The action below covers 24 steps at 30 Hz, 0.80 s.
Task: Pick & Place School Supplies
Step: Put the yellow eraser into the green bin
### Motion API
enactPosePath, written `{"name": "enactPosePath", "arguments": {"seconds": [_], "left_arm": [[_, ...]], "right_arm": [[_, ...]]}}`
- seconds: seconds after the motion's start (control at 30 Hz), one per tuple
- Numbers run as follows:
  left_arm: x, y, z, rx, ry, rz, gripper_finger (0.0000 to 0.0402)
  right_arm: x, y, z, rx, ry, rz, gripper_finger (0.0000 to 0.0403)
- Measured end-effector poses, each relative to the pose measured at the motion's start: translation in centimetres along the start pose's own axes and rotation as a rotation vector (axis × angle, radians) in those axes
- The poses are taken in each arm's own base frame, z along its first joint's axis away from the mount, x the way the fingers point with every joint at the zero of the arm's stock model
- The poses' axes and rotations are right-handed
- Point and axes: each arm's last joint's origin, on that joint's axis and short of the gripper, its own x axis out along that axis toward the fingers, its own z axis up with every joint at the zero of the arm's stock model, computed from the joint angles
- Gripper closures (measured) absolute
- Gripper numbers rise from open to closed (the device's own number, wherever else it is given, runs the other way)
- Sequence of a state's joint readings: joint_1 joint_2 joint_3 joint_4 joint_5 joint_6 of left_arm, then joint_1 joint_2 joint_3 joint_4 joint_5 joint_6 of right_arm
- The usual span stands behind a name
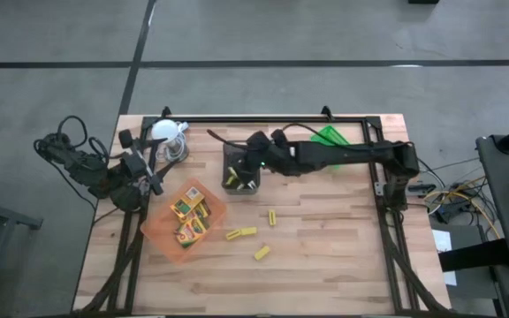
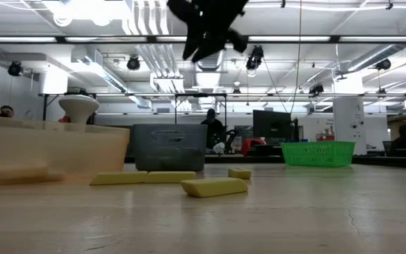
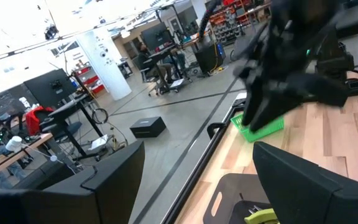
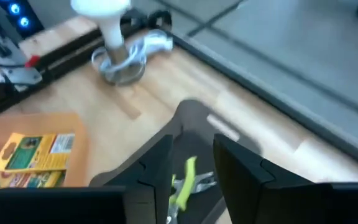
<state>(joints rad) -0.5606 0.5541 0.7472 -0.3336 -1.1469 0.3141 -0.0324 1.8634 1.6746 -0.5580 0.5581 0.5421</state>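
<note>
Black tray (image 1: 241, 170) under narrow-gapped, empty right end effector (image 1: 245, 168), left end effector (image 3: 197, 180) wide near table's left edge

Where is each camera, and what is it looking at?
High view: above, looking straight down at the table; both arms show.
Low view: at tabletop height, facing the room; an arm hangs above.
Left wrist view: on the left arm, facing the right arm and green basket; own fingers show.
Right wrist view: on the right arm, over the black tray holding scissors; own fingers show.
Shared: high and low both show the yellow sticks.
</note>
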Motion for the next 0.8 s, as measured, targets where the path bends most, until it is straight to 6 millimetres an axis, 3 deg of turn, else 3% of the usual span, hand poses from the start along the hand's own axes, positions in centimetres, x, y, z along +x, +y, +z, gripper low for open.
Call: {"name": "enactPosePath", "arguments": {"seconds": [0.4, 0.63, 0.8], "left_arm": [[0.0, 0.0, 0.0, 0.0, 0.001, 0.003, 0.0096], [0.0, 0.0, 0.0, 0.001, 0.001, 0.003, 0.0096], [0.0, -0.1, 0.0, 0.004, 0.003, 0.003, 0.0096]], "right_arm": [[-7.8, 1.7, 0.0, -0.077, -0.139, 0.026, 0.0334], [-10.3, 1.9, -2.7, -0.015, -0.241, -0.054, 0.0339], [-11.3, 1.1, -5.9, 0.017, -0.233, -0.05, 0.0339]]}}
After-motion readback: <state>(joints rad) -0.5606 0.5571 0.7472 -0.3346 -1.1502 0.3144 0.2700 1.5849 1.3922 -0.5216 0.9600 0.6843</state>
